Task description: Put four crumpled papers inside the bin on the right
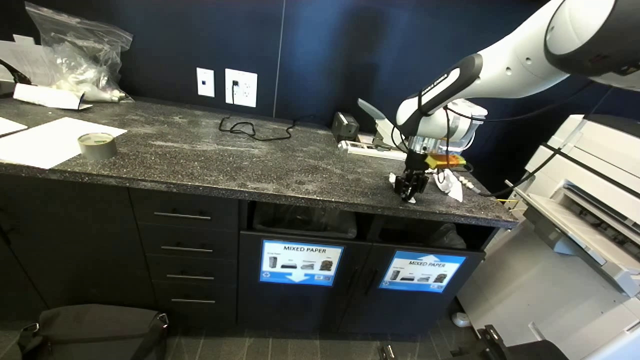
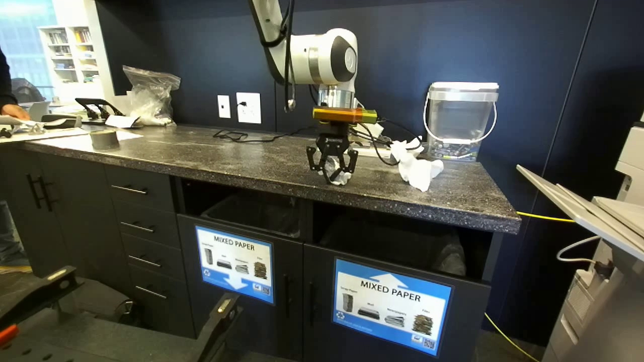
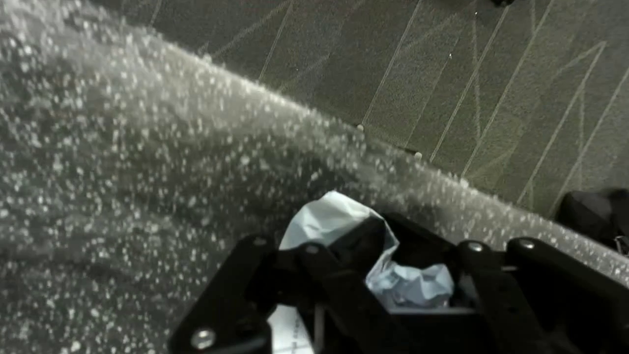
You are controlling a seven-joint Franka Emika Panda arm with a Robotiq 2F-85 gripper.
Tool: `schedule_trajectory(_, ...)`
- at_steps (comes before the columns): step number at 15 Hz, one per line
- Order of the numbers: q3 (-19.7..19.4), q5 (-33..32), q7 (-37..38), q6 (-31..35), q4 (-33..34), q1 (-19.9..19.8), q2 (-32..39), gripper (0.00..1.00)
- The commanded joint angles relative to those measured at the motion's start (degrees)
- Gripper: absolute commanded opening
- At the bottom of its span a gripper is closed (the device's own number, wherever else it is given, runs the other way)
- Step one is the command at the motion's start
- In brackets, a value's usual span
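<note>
At the left of an exterior view I have a roll of tape [image 2: 104,140] on the speckled dark countertop [image 2: 241,156], and lower down, left of centre, the neighbouring mixed-paper bin [image 2: 289,256]. At mid-frame my gripper [image 2: 334,177] is clenched on a white crumpled paper [image 2: 342,178], low over the countertop near its front edge; from here I can't tell whether the wad touches the surface. What the coming move turns on, as I judge it, is the slot [image 2: 382,241] of the right-hand bin [image 2: 467,307]: it lies below and to the right of the gripper in the frame, tucked under the countertop's lip, so I would need to bring the wad out past that lip before lowering and feeding it in. The wad gives me no clear long axis. Further right, apart from the gripper, a pile of crumpled papers [image 2: 418,168] lies in front of the translucent bucket [image 2: 460,120]; the wads overlap, so I can't count them. In the wrist view the black fingers [image 3: 361,241] cover the middle of the held wad, and exactly where they pinch it is lost in the dark. The slot's inside is too dim for me to say whether any paper lies there.
</note>
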Motion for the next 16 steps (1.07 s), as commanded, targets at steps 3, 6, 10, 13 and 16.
schedule_trajectory(3, 0.8, 0.0, 0.6, 5.1, -19.5, -2.6, -13.5, 0.1)
schedule_trajectory(6, 0.6, 0.4, 0.4, 7.7, -28.2, -3.4, -19.5, 0.1)
schedule_trajectory(10, -0.1, 0.3, 1.6, 10.9, -40.4, -2.9, -28.6, 0.1)
schedule_trajectory(13, -0.5, 0.0, 4.0, 13.3, -48.1, -1.7, -34.2, 0.1)
schedule_trajectory(16, -0.3, 0.1, 7.5, 16.0, -53.5, -0.1, -36.9, 0.1)
